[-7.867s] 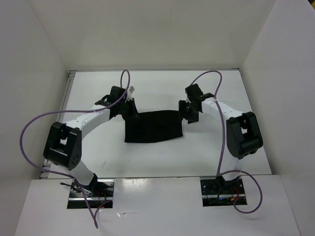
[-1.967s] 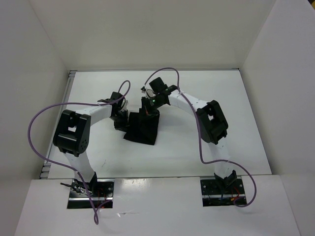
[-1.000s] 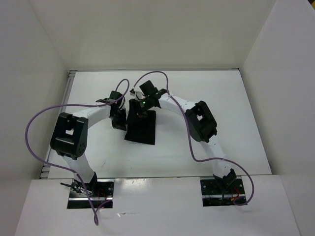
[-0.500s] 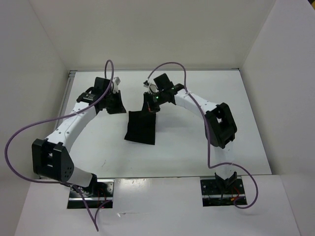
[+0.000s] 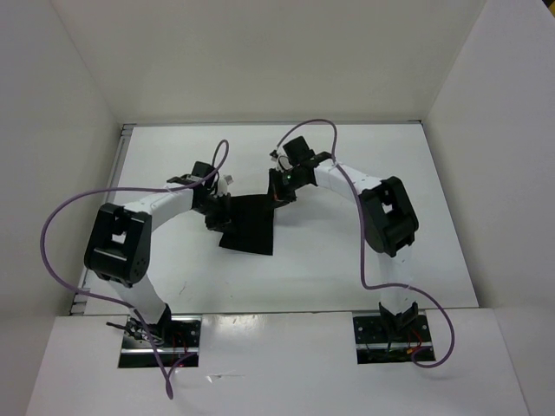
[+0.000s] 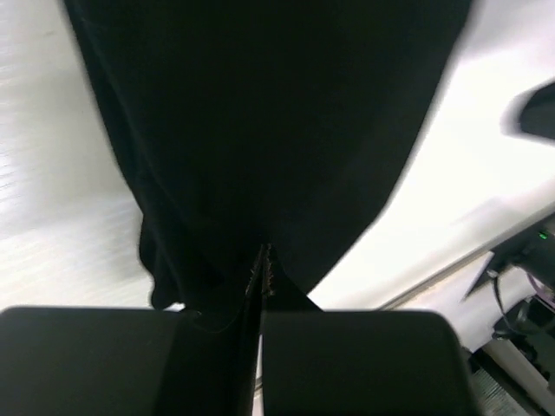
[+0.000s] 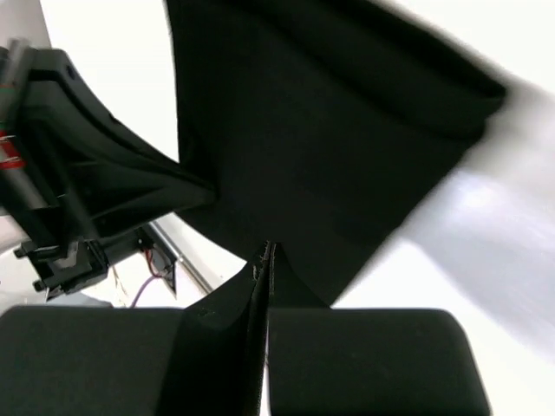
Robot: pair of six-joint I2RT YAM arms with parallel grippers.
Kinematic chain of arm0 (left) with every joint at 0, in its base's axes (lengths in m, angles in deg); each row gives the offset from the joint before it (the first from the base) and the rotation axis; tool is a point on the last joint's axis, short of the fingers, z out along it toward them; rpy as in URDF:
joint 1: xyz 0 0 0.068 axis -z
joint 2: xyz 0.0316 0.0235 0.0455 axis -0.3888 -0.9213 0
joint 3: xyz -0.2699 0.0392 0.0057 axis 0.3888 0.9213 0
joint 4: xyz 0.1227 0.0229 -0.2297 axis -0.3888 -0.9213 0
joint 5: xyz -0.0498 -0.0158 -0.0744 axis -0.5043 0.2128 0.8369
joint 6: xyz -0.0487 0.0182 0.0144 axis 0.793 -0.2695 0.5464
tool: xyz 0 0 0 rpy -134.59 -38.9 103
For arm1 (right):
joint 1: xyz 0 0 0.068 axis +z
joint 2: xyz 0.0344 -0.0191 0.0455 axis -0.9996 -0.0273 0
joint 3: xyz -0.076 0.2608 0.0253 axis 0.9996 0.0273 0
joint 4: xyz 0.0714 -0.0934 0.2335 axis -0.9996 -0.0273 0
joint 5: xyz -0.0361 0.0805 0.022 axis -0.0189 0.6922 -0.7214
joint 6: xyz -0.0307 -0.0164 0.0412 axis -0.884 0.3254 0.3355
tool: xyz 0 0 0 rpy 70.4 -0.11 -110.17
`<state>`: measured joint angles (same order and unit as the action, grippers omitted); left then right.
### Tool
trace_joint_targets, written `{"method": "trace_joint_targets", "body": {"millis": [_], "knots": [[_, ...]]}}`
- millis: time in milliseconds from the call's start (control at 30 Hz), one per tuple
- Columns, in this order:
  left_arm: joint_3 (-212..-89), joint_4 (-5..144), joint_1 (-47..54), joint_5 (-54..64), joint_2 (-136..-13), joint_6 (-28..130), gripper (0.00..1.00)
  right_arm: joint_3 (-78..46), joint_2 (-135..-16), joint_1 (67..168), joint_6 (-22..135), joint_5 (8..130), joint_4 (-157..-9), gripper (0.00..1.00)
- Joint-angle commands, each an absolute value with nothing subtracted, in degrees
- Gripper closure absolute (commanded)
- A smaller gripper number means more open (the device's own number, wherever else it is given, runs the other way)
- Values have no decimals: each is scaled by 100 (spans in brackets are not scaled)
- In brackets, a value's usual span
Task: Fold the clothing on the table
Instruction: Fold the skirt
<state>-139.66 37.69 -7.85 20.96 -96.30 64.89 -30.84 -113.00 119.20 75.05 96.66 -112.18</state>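
Middle: the clothing (image 5: 249, 227) lies here, with the left pincer (image 5: 217, 211) over its left edge and the right pincer (image 5: 279, 191) by its far right corner; little room between them.
Far strip: bare bench (image 5: 381, 143), open.
Right side: open beyond the right arm (image 5: 386, 217).
Left side: narrow; the left arm (image 5: 117, 247) and a looping purple cable (image 5: 42, 243) stand there.
Edges: white walls (image 5: 260, 61) shut three sides.

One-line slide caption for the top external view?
Left gripper and right gripper, both shut, hover over the black clothing on the white table.
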Motion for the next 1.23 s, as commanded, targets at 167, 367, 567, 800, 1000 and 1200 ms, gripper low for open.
{"method": "trace_joint_targets", "body": {"millis": [167,367,567,800,1000,1200], "knots": [[-13859,3538,-838,1238,-10080,6440,100,-2828,-10877,11700,7333,9452,-11088,99],[-13981,3318,-838,536,-10194,6378,100,-2722,-10640,11647,7333,9293,-11088,99],[-14588,3080,-838,1121,-8714,6325,80,-2661,-9991,11594,7385,8557,-11220,93],[-14466,3537,-1163,606,-6680,6642,43,-1976,-8402,11199,7439,7693,-11351,62],[-13921,3326,-1216,-10,-5871,7028,37,-956,-7318,10540,7334,7816,-11290,44],[-13604,3098,-1216,-203,-5483,7310,37,-341,-6816,10294,7263,8054,-11351,16]]}}
